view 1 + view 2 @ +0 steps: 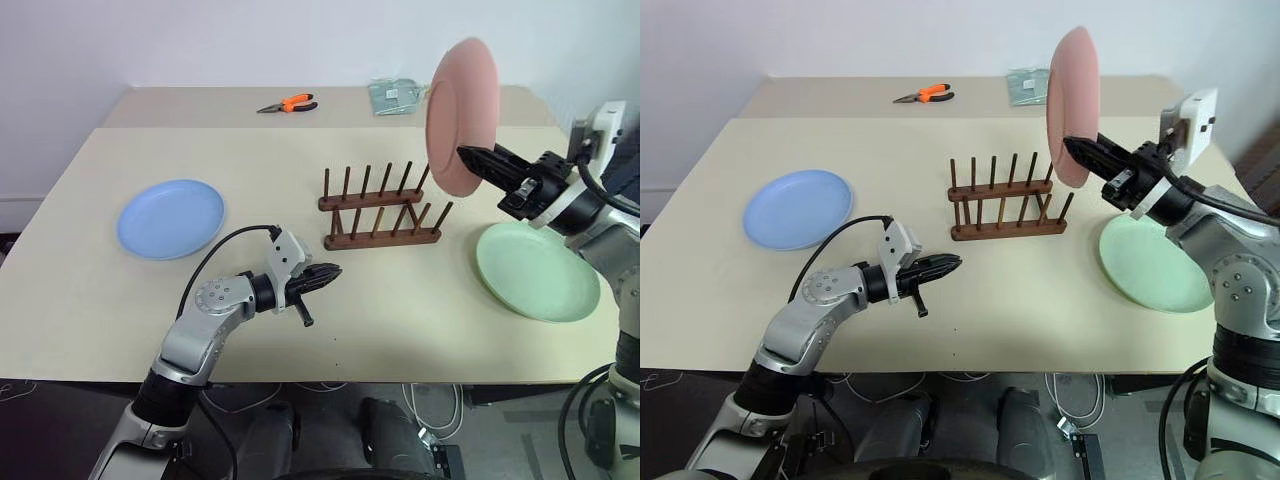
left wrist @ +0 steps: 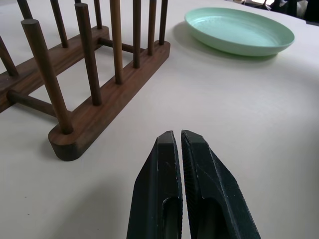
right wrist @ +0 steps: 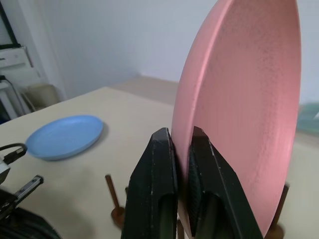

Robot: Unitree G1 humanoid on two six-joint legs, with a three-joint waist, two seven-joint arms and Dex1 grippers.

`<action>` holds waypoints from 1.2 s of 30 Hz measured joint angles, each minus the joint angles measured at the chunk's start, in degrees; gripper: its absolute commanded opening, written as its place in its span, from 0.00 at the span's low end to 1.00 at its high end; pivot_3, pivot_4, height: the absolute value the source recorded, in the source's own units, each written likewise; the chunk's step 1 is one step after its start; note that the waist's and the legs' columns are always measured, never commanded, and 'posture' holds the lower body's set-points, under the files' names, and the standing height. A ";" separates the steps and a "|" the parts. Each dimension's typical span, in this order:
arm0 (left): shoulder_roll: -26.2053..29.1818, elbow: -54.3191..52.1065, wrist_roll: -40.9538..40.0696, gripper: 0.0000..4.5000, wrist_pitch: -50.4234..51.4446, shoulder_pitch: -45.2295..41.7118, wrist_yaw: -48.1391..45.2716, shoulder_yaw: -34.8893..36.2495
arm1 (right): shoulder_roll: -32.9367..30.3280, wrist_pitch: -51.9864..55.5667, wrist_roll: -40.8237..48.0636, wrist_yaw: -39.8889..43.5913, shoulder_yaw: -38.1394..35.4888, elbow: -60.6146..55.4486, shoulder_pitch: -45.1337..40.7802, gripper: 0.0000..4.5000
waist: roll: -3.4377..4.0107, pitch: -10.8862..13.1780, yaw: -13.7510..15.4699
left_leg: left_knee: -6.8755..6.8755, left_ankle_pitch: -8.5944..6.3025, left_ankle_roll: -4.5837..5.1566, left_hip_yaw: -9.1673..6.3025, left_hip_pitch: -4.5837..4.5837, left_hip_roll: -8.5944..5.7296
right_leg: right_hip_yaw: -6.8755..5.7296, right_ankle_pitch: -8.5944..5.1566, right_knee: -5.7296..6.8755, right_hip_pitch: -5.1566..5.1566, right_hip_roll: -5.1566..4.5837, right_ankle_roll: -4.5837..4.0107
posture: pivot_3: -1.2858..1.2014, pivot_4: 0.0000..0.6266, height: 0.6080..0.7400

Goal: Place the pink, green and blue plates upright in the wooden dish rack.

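My right gripper [image 1: 468, 154] is shut on the rim of the pink plate [image 1: 462, 112], which it holds upright in the air just right of and above the wooden dish rack [image 1: 380, 208]. In the right wrist view the pink plate [image 3: 244, 99] stands between the two fingers. The green plate [image 1: 537, 270] lies flat on the table to the right of the rack. The blue plate [image 1: 171, 218] lies flat at the left. My left gripper [image 1: 333, 271] is shut and empty, low over the table in front of the rack's left end.
Orange-handled pliers [image 1: 288, 103] and a clear plastic packet [image 1: 393, 95] lie at the back of the table. The table's front edge [image 1: 330, 380] runs just below my left arm.
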 measured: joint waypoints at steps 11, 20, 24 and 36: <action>0.50 -0.82 0.03 0.03 0.00 1.10 0.84 0.00 | 2.33 2.30 3.69 1.75 -0.03 6.21 -2.78 0.01 | 0.01 0.00 0.00 | -0.01 0.00 0.00 0.01 0.00 0.00 | 0.00 0.02 0.00 0.00 0.00 0.04 | 0.52 0.24 1.00; 0.50 -0.89 0.03 0.03 0.00 1.04 0.83 -0.07 | 2.71 1.16 -0.26 2.97 0.09 15.58 -6.41 0.83 | 0.01 0.00 -0.01 | -0.02 0.00 0.00 0.03 0.00 0.00 | 0.00 0.07 0.00 -0.02 0.01 0.14 | 0.52 0.24 1.00; 0.50 -0.89 0.03 0.03 0.00 1.03 0.80 -0.08 | 2.65 -0.96 -3.20 3.92 0.32 16.30 -6.37 0.99 | 0.01 0.00 -0.02 | -0.02 0.00 0.00 0.03 0.00 -0.01 | 0.00 0.07 0.00 -0.02 0.01 0.14 | 0.52 0.24 1.00; 1.98 -2.09 -0.02 0.03 0.04 1.37 0.43 0.03 | -9.00 -4.79 -13.06 5.92 -8.65 2.85 20.48 0.99 | -0.03 -0.06 -0.07 | -0.08 -0.04 0.06 0.07 0.02 0.02 | -0.03 -0.01 -0.03 0.01 -0.01 0.24 | 0.52 0.24 1.00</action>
